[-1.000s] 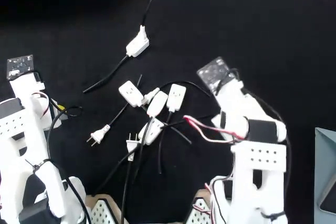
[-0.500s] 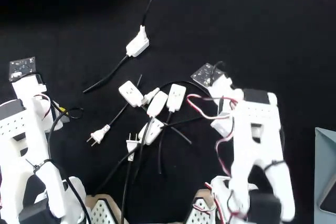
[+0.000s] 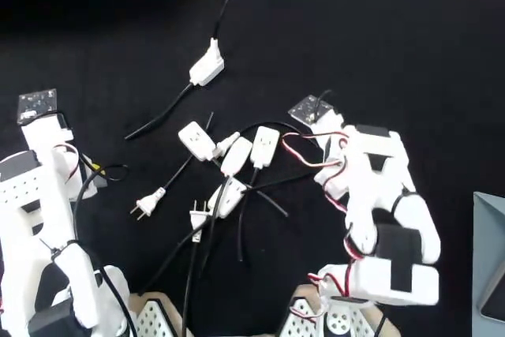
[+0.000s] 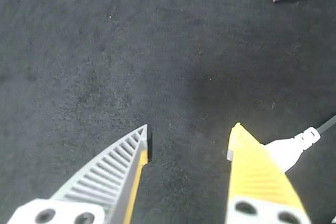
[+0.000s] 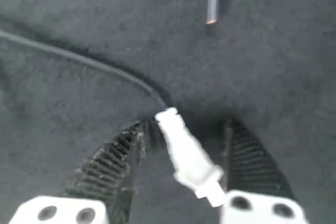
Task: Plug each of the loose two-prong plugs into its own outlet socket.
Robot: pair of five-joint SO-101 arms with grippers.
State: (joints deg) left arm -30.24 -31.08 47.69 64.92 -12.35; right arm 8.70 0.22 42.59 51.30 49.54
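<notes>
1. At the middle of the table (image 3: 410,45), on its black cloth, I see the white connectors bunched together. There is an outlet block (image 3: 196,140) with three longer white bodies (image 3: 237,155) fanned beside it, and their black cables cross toward the near edge.
2. Left of that bunch a loose plug (image 3: 150,201) lies flat with its long axis diagonal. Its two prongs aim at the near-left corner and its cable trails toward the bunch.
3. Just beside it, a second plug (image 3: 197,215) lies with its prongs toward the far edge and its cable running to the near edge.
4. Toward the far edge, apart from the rest, a white connector (image 3: 207,65) lies slanted with black cable leaving both ends.
5. My right arm (image 3: 379,195) is bent over the cloth to the right of the bunch. In its wrist view the right gripper (image 5: 185,125) is parted, one dark finger on each side of a small white plug (image 5: 189,163). The plug's long axis lies askew between the fingers (image 5: 123,156), cable end pointing away from the wrist. I cannot make out its prongs.
6. My left arm (image 3: 31,195) is by the left edge. The left gripper (image 4: 190,128) is spread wide above bare cloth. A white plug body (image 4: 286,150) lies just beside the yellow finger (image 4: 257,171), partly behind it, cable end pointing away. I cannot judge whether they touch.
</notes>
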